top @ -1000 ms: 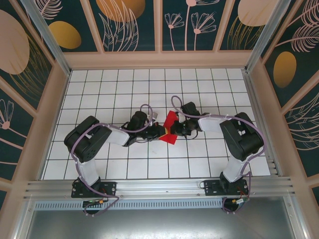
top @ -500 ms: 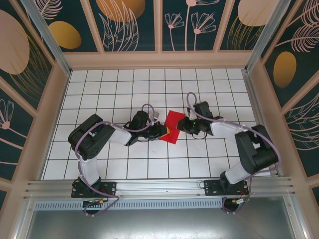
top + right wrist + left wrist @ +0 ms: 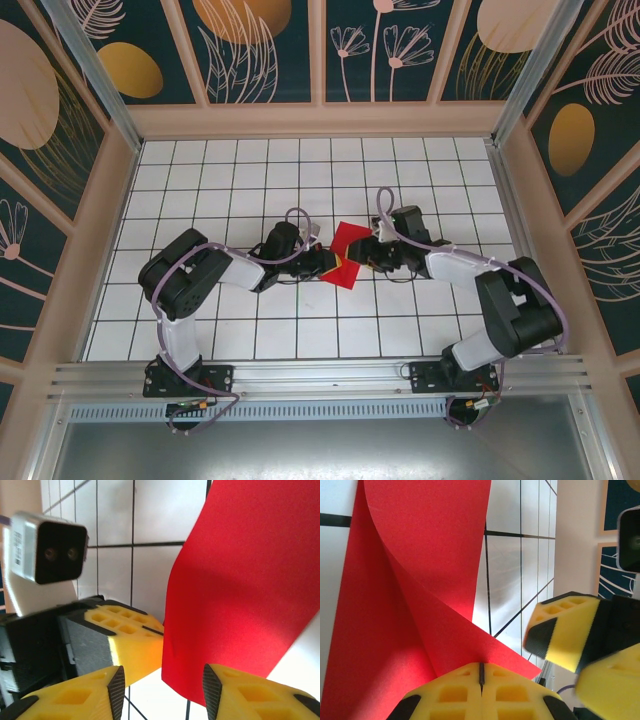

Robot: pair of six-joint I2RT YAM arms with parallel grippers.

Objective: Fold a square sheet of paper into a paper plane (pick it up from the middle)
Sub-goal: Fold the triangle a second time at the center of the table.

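The square sheet of paper (image 3: pixel 347 252) is bright red and lies partly curled at the middle of the tiled table. In the left wrist view the paper (image 3: pixel 410 605) bends over itself. My left gripper (image 3: pixel 481 670) is shut on a corner of its edge. From above, the left gripper (image 3: pixel 327 264) sits at the sheet's left side and my right gripper (image 3: pixel 363 254) at its right side. In the right wrist view the right gripper (image 3: pixel 162 680) stands open. The paper (image 3: pixel 240 590) hangs with its lower corner between the fingers, touching neither pad.
The white grid table (image 3: pixel 230 180) is walled by a wooden frame (image 3: pixel 320 120) on three sides. A metal rail (image 3: pixel 320 375) runs along the near edge. Both arms reach in from that rail and nearly meet. The left gripper's fingers (image 3: pixel 125 635) lie close beside the right ones.
The right gripper has opened and let go of the paper. Its arm swung out to the right. The sheet has dropped from a bunched fold to a flatter curl, still held on the left.
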